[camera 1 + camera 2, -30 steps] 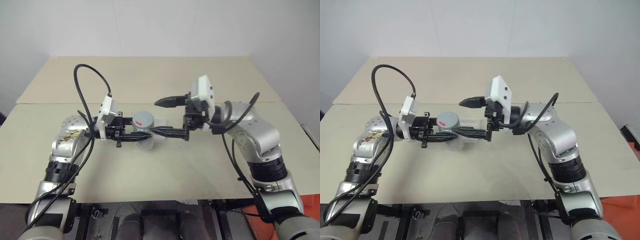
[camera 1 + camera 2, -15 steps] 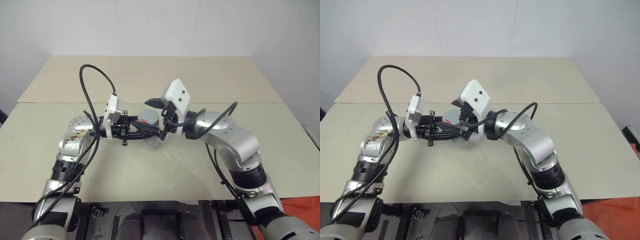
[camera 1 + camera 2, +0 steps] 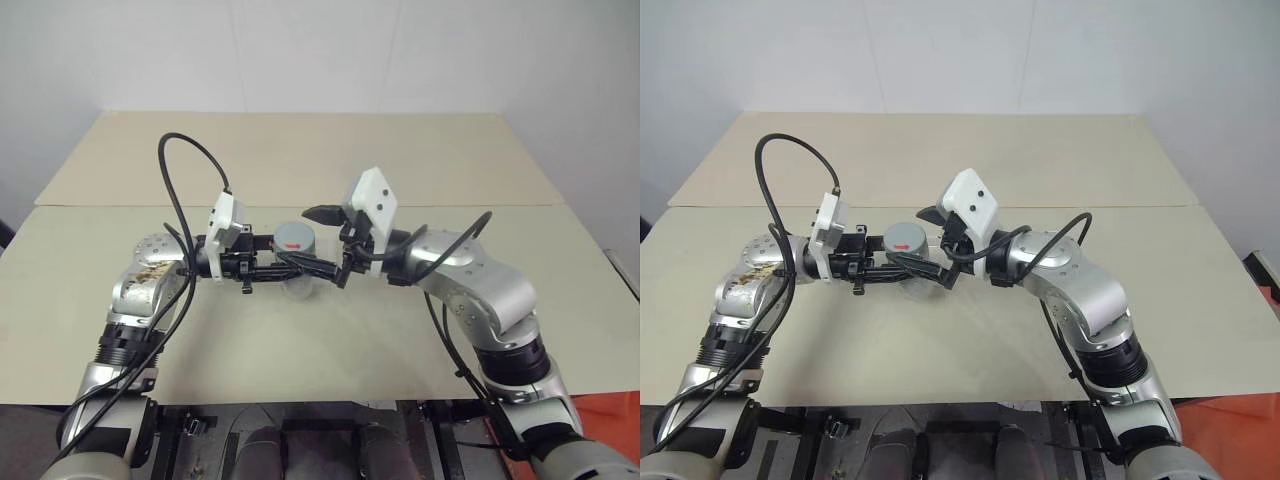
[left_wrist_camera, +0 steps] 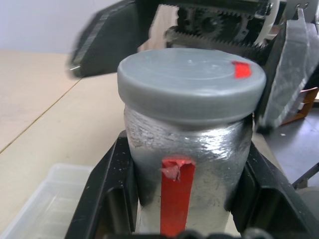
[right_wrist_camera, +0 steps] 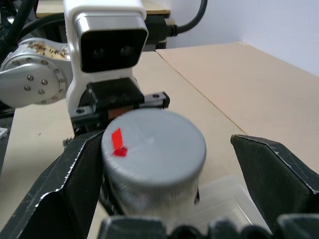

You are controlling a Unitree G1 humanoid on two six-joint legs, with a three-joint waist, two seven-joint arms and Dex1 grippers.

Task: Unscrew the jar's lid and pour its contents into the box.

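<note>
My left gripper (image 3: 293, 268) is shut on the body of the jar (image 4: 184, 164), holding it upright above the table. The jar's side carries a red stripe, and its wall looks frosted, so the contents are hidden. The grey lid (image 3: 295, 236) with its small red mark (image 5: 116, 141) sits on the jar. My right gripper (image 3: 319, 240) is open and reaches in level from the right. One finger (image 5: 75, 189) stands close beside the lid, and the other finger (image 5: 279, 179) is a clear gap away from it. The clear box (image 5: 227, 196) lies on the table beneath the jar.
The beige table (image 3: 300, 340) spreads wide around both arms, with a seam (image 3: 500, 206) running across behind them. A black cable (image 3: 185, 170) loops up above my left forearm.
My right gripper has swung in from the right toward the jar and now has its open fingers on either side of the lid. The left gripper has kept the jar still.
</note>
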